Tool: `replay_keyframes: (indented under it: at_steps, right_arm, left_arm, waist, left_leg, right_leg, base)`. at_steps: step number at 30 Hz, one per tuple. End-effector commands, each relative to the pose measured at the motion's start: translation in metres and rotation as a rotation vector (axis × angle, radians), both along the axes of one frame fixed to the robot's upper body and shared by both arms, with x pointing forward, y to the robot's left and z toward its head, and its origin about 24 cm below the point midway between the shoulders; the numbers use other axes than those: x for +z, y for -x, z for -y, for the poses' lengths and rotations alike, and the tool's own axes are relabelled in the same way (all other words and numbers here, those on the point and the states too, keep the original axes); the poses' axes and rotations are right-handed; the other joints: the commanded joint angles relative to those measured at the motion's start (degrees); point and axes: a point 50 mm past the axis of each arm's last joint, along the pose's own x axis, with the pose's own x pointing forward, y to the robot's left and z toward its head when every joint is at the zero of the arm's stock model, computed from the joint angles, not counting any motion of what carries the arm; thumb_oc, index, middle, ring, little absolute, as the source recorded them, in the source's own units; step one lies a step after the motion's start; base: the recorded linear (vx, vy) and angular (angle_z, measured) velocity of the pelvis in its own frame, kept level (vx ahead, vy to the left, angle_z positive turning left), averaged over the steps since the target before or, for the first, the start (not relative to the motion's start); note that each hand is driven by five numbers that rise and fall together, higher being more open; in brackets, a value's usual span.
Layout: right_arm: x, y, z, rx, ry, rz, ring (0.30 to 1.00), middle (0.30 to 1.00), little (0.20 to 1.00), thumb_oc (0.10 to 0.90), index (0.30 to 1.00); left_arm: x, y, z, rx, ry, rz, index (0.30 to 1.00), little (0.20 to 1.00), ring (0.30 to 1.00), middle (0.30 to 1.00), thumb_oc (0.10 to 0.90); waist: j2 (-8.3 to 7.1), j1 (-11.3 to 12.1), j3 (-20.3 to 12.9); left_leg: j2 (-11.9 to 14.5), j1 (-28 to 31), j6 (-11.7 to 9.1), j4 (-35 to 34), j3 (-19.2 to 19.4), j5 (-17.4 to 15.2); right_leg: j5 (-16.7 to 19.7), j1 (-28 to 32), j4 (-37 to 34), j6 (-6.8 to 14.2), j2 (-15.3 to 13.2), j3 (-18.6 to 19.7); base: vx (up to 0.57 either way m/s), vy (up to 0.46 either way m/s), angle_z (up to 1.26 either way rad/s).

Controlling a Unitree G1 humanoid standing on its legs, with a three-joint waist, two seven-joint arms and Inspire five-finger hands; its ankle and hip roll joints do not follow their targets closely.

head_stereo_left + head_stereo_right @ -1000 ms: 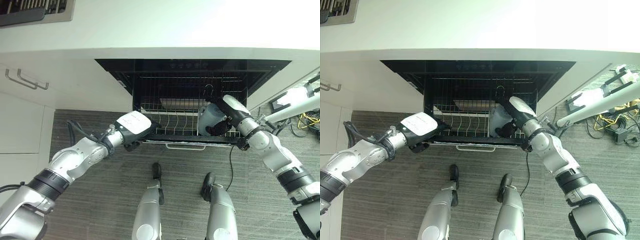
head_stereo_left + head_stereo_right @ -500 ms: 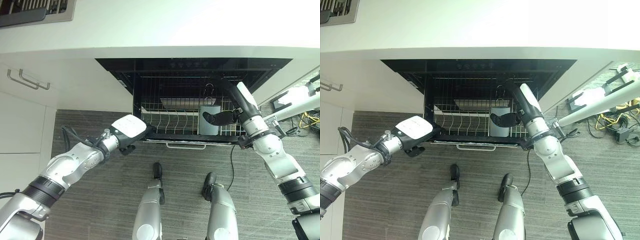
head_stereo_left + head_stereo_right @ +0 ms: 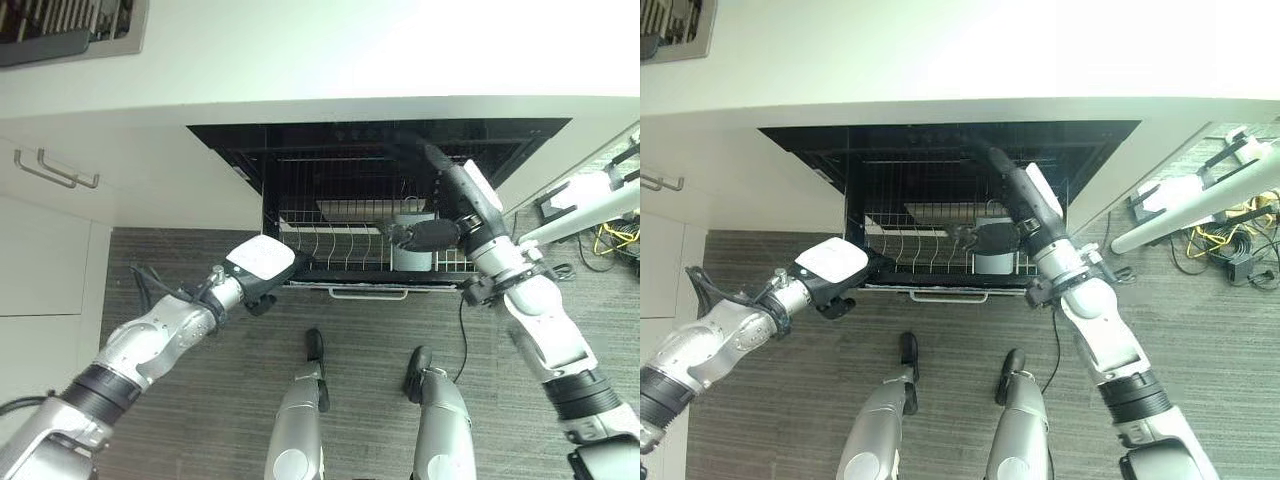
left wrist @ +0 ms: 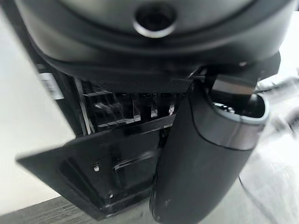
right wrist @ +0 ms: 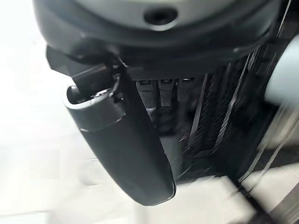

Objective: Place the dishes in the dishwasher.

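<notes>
The dishwasher (image 3: 300, 140) stands open under the white counter, with its wire rack (image 3: 340, 245) pulled out. A pale grey-blue cup (image 3: 411, 252) stands upright in the rack's right part. My right hand (image 3: 447, 198) reaches into the opening above the rack, open. Its fingers are straight and its thumb (image 3: 418, 235) hangs just over the cup. My left hand (image 3: 262, 260), with a white back cover, is open at the rack's front left corner, its fingers (image 3: 299, 262) against the edge. A flat grey dish (image 3: 350, 208) lies at the back of the rack.
White cabinet drawers with bar handles (image 3: 55, 165) are on the left. A white stand (image 3: 590, 205) and loose yellow cables (image 3: 612, 240) lie on the grey floor to the right. A dark rack (image 3: 60, 25) sits in the sink at top left.
My right hand has let go of the cup, risen and stretched deeper into the dishwasher. The cup now stands in the rack. My left hand drew back slightly from the rack corner.
</notes>
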Motion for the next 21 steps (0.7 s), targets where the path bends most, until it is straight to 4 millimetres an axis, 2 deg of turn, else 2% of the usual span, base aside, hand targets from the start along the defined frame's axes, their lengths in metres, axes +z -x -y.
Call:
replay_keyframes:
  at_steps: [1,3,6,8,9,11,15,17,18,20,21]
  right_arm:
    - [0.048,0.027,0.000,0.151,-0.152,0.292,0.900,0.900,0.900,0.800,0.900]
    - [0.038,0.036,0.002,0.153,-0.138,0.284,0.900,0.900,0.900,0.800,0.900]
    - [0.028,0.042,0.007,0.128,-0.146,0.242,0.900,0.900,0.900,0.800,0.900]
    - [0.016,0.041,0.010,0.063,-0.138,0.172,0.900,0.900,0.900,0.800,0.900]
    - [0.015,0.041,0.014,0.054,-0.160,0.150,0.900,0.900,0.900,0.800,0.900]
    - [0.009,0.046,0.024,0.040,-0.234,0.112,0.900,0.900,0.900,0.800,0.900]
    - [0.006,0.053,0.036,-0.010,-0.344,0.131,0.900,0.900,0.900,0.800,0.900]
    - [0.006,0.055,0.041,-0.022,-0.378,0.139,0.900,0.900,0.900,0.800,0.900]
    - [0.003,0.056,0.045,-0.030,-0.425,0.141,0.900,0.900,0.900,0.800,0.900]
    - [0.001,0.055,0.045,-0.041,-0.468,0.136,0.900,0.900,0.900,0.800,0.900]
    - [-0.004,0.054,0.047,-0.051,-0.489,0.125,0.900,0.900,0.900,0.800,0.900]
  left_arm:
    - [0.035,-0.001,-0.020,0.086,0.152,0.334,0.900,0.900,0.900,0.900,0.800]
    - [0.039,0.007,-0.037,0.134,0.259,0.436,0.900,0.900,0.900,0.900,0.800]
    - [0.045,0.021,-0.049,0.153,0.361,0.540,0.900,0.900,0.900,0.900,0.800]
    - [0.045,0.035,-0.054,0.154,0.524,0.588,0.900,0.900,0.900,0.900,0.800]
    - [0.055,0.043,-0.050,0.091,0.688,0.648,0.900,0.900,0.900,0.900,0.800]
    - [0.064,0.057,-0.048,0.039,0.881,0.711,0.900,0.900,0.900,0.900,0.800]
    - [0.075,0.068,-0.045,-0.034,1.115,0.766,0.900,0.900,0.900,0.900,0.800]
    - [0.074,0.068,-0.053,0.032,1.230,0.776,0.900,0.900,0.900,0.900,0.800]
    - [0.061,0.059,-0.063,0.170,1.353,0.692,0.900,0.900,0.900,0.900,0.800]
    - [0.036,0.052,-0.071,0.320,1.430,0.585,0.900,0.900,0.900,0.900,0.800]
    - [0.011,0.051,-0.078,0.462,1.430,0.472,0.900,0.900,0.900,0.900,0.800]
  waist:
    - [-2.04,-0.5,-8.3]
    - [-2.19,-0.2,-10.9]
    - [-2.24,0.5,-14.5]
    - [-2.51,1.6,-18.6]
    - [-2.76,2.0,-19.9]
    - [-3.43,2.2,-21.8]
    - [-4.49,2.2,-23.8]
    - [-4.80,2.1,-24.5]
    - [-5.09,1.9,-25.1]
    - [-5.41,1.6,-25.5]
    - [-5.45,1.8,-25.8]
  left_leg:
    - [3.0,0.1,0.4,7.7,0.9,-10.1]
    - [3.5,1.2,0.3,7.7,1.2,-9.9]
    - [4.1,2.5,0.0,7.7,1.0,-9.9]
    - [4.3,4.4,-0.1,7.7,0.6,-10.5]
    - [4.2,5.2,0.0,7.7,0.4,-11.0]
    - [3.1,6.7,0.3,7.7,0.0,-12.0]
    - [0.1,7.7,1.6,7.7,-0.7,-13.6]
    - [-1.3,7.8,2.3,7.7,-1.2,-13.9]
    - [-3.0,8.0,3.2,7.7,-1.8,-14.4]
    - [-4.4,8.3,4.2,7.7,-1.7,-15.1]
    - [-4.8,8.2,5.1,7.7,-0.6,-15.4]
  right_leg:
    - [4.2,6.5,-13.1,4.3,0.7,1.6]
    - [3.9,8.1,-13.1,4.2,0.5,1.3]
    - [3.2,10.2,-13.1,4.0,0.2,0.7]
    - [2.3,13.4,-13.1,3.8,-0.3,-0.4]
    - [1.9,14.8,-13.1,3.9,-0.8,-1.0]
    - [1.7,16.7,-13.1,4.3,-1.9,-1.3]
    - [2.5,17.5,-13.1,5.9,-3.6,-0.3]
    - [3.4,17.2,-13.1,6.8,-4.3,0.6]
    - [4.6,16.6,-13.1,7.3,-4.9,1.7]
    - [7.0,15.8,-13.1,7.6,-5.5,2.9]
    - [7.2,16.4,-13.1,7.4,-4.2,2.1]
  base:
    - [0.08,0.032,0.01]
    - [0.14,0.049,0.01]
    - [0.17,0.058,0.05]
    - [0.29,0.137,0.17]
    - [0.21,0.196,0.27]
    - [0.15,0.274,0.25]
    - [0.01,0.260,0.11]
    - [-0.04,0.256,0.00]
    - [-0.05,0.269,0.05]
    - [-0.04,0.250,0.13]
    - [-0.02,0.202,0.11]
